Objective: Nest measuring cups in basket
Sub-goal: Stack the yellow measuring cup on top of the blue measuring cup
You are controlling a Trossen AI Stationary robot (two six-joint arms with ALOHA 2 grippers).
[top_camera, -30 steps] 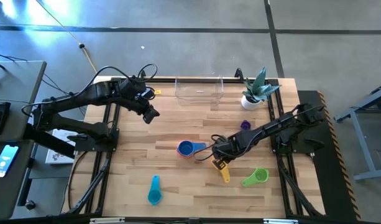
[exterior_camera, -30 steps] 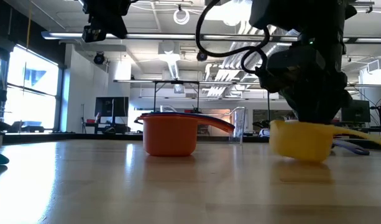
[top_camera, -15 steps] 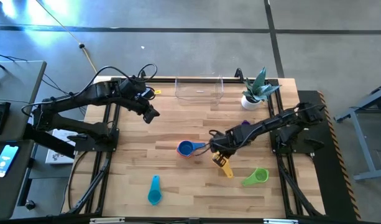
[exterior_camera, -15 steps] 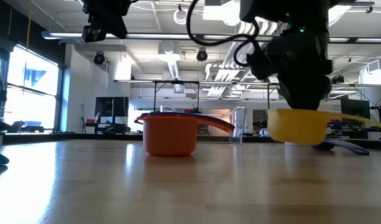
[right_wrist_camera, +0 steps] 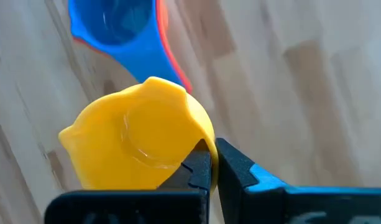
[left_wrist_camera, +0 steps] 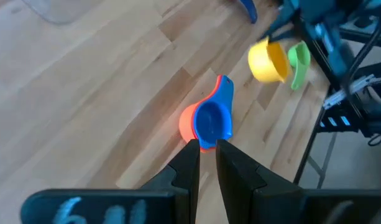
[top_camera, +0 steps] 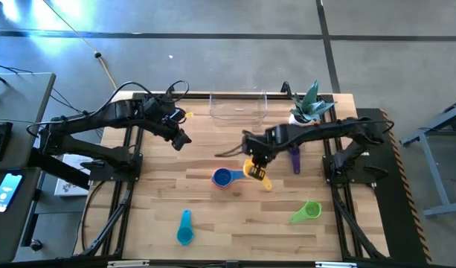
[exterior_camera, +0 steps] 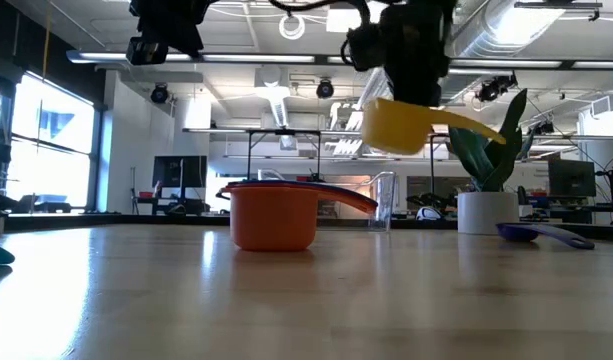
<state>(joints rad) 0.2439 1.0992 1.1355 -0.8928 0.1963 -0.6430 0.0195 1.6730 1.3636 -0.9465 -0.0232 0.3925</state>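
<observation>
My right gripper is shut on the yellow cup and holds it above the table, just right of the blue cup nested in the orange one. That stack stands on its base. The purple cup, green cup and teal cup lie apart on the wood. The clear basket sits at the far edge. My left gripper hovers slightly open over the table's left far part. No red cup shows. My right gripper pinches the edge of the yellow cup's bowl between its two fingers, coming from above and pointing down. The cup is lifted clear of the table and tilts a little, its handle sticking out sideways.
A white plant pot stands at the far right corner beside the basket. Bare wood lies between the cup stack and the basket. The green and teal cups lie near the near edge.
My right gripper has risen from the table with the yellow cup and carried it toward the far edge and a little left, past the blue-orange stack. The cup, resting on the wood a second ago, now hangs clear of it. The purple cup has come into sight behind.
</observation>
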